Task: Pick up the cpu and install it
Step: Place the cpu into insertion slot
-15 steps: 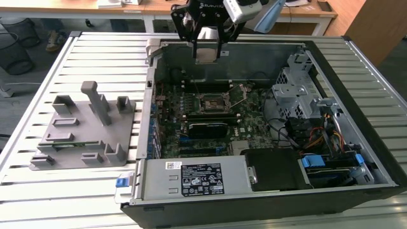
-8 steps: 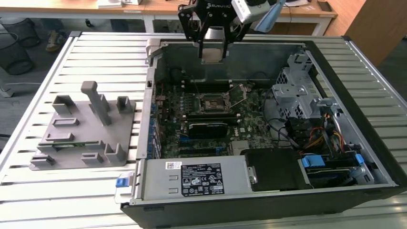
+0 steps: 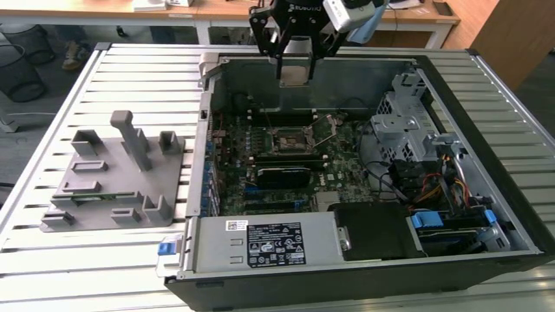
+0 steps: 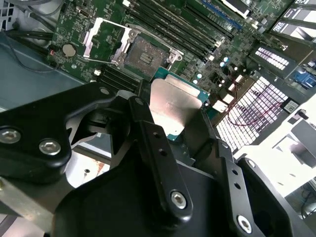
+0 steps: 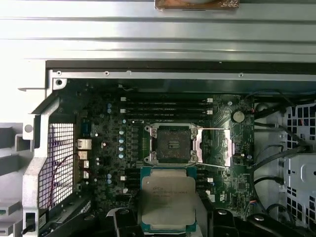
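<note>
My gripper (image 3: 295,70) hangs over the far wall of the open computer case (image 3: 511,214), shut on the cpu (image 3: 295,73). The cpu is a flat square chip with a silver top and a teal rim. In both wrist views the cpu (image 4: 174,101) (image 5: 168,198) sits between the black fingers (image 4: 150,143) (image 5: 122,218), clear of the board. The motherboard socket (image 3: 290,138) (image 4: 143,55) (image 5: 172,144) lies bare below it. Its metal retention frame (image 5: 223,148) is swung open to one side.
A grey plastic fixture (image 3: 113,182) with upright blocks stands on the slatted table at the exterior view's left. Inside the case are memory slots (image 5: 165,106), a power supply (image 3: 260,244), a metal drive cage (image 3: 407,123) and bundled cables (image 3: 438,188).
</note>
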Robot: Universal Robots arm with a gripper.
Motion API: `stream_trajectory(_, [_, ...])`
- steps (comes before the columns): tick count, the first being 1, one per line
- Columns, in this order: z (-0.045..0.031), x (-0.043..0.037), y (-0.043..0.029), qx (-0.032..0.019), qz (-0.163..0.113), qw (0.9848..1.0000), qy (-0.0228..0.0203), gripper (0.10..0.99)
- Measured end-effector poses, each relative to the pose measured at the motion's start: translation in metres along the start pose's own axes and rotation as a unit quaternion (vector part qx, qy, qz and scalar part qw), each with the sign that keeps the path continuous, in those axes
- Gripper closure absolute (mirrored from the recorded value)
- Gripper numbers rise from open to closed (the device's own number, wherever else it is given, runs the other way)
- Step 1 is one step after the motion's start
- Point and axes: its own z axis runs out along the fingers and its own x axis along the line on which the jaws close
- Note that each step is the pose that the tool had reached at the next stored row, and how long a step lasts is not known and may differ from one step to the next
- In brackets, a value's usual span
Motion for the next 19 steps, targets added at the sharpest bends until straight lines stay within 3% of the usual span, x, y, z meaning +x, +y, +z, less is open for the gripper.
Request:
stream_trajectory(10, [0.0,-0.0028,0.0,0.0003,0.008,1.0,-0.0002,0.561])
stream_trajectory(14, [0.0003,-0.0029,0.0003,0.0,0.033,0.9995,-0.0013,0.561])
stream_trajectory(19, [0.0008,-0.0029,0.0004,-0.0005,0.072,0.9974,-0.0029,0.561])
